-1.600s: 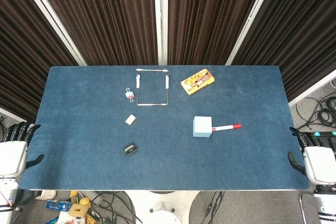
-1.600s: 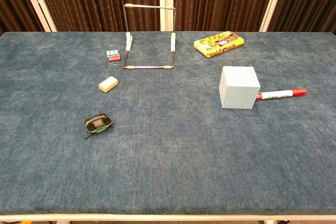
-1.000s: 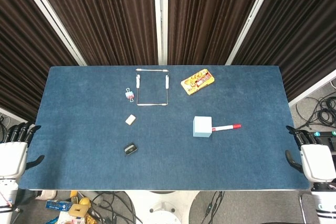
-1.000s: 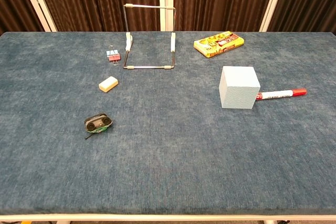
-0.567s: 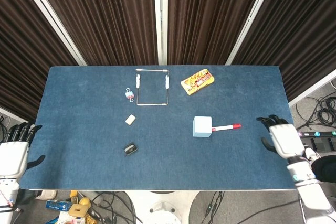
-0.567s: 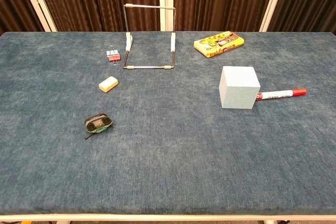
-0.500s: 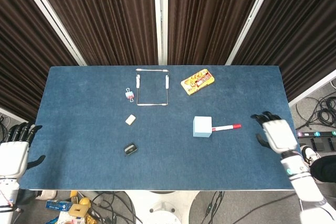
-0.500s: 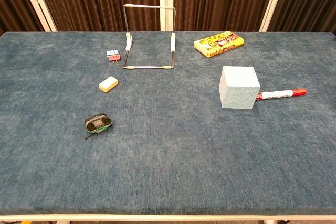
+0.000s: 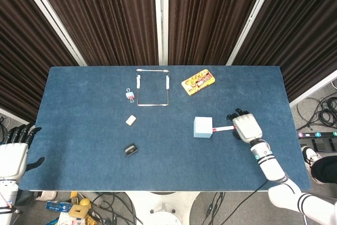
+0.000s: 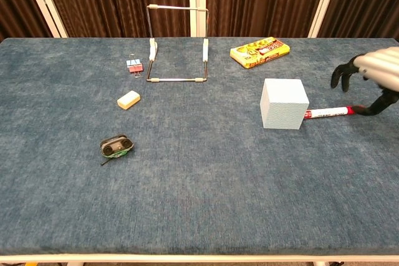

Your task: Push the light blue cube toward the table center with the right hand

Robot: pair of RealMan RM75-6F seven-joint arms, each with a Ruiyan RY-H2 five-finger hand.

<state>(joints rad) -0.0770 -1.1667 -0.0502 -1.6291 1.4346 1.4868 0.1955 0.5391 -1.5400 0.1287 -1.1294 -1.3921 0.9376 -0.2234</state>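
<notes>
Right hand (image 9: 246, 127) over the table (image 9: 79, 146) on the cube's right, above the red end of the marker (image 10: 324, 113) — fingers spread, curled down a bit, holding nothing. Hard to say from the chest view whether the thumb tip touches the marker cap or just hangs beside it. Not touching the light blue cube (image 9: 202, 127), a gap between them. Cube sits right of table center, flat on the blue cloth, marker's other end against its right side. Left hand (image 9: 15, 151) off the table's near left corner, fingers apart, empty. Elsewhere: wire frame stand (image 9: 152, 87) toward the back, binder clip (image 9: 129, 95) just left of it, yellow packet (image 9: 198, 82) back right, eraser (image 9: 131, 120), small black object (image 9: 130, 149) nearer front.
</notes>
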